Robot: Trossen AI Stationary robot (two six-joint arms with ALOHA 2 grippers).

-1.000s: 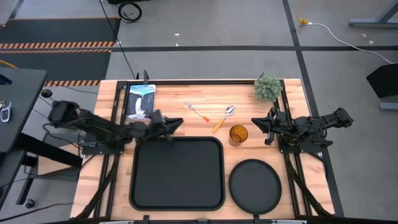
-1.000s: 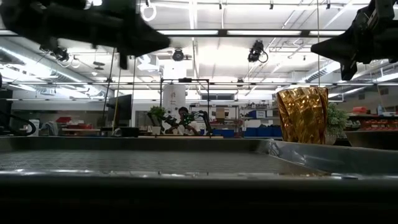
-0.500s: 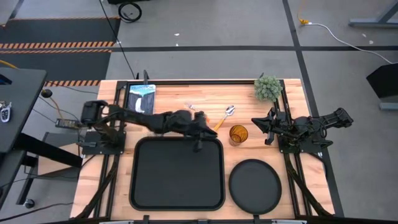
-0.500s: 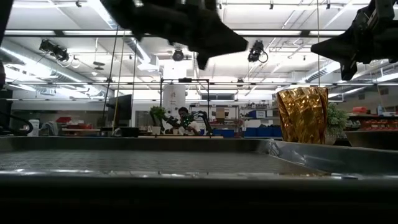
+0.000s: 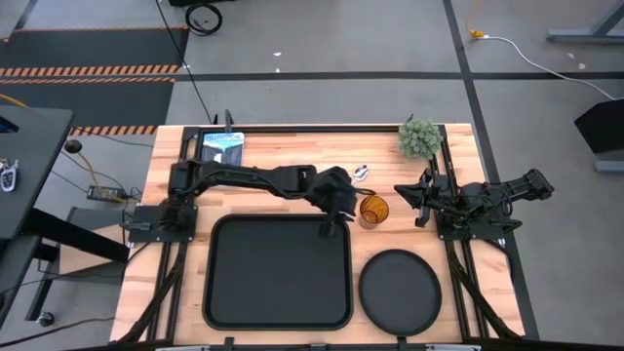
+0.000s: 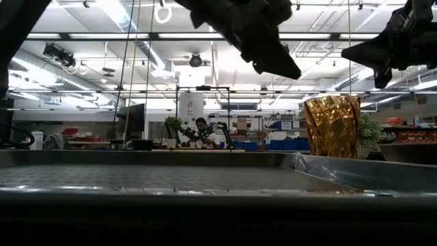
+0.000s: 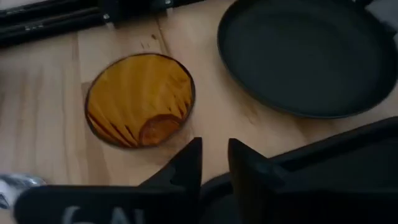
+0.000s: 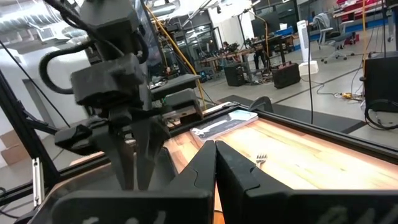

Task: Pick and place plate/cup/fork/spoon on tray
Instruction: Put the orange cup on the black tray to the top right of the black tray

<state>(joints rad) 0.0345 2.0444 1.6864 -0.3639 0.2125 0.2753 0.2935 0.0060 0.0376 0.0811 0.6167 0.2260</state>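
Two arms are at the table, but only one reaches out. The left gripper (image 5: 338,207) hangs over the wood just beside the small see-through orange cup (image 5: 374,210). The cup lies toward the right arm's side of that gripper, a short way off and not touching it. In the left wrist view, the cup (image 7: 140,99) sits just ahead of the two dark fingers (image 7: 186,165), which are pressed close with only a thin gap and nothing between them. They would have to spread wide before they could go around the cup.

The cup stands upright on bare wood, its round mouth open to the top, with wavy ribs down its sides. It sits between the big black tray with rounded corners (image 5: 277,310) and the round flat black plate (image 5: 400,291), near the far edges of both.

The right gripper (image 5: 423,200) waits near the cup's other side, its fingers closed and holding nothing. It is about as near as the left one.
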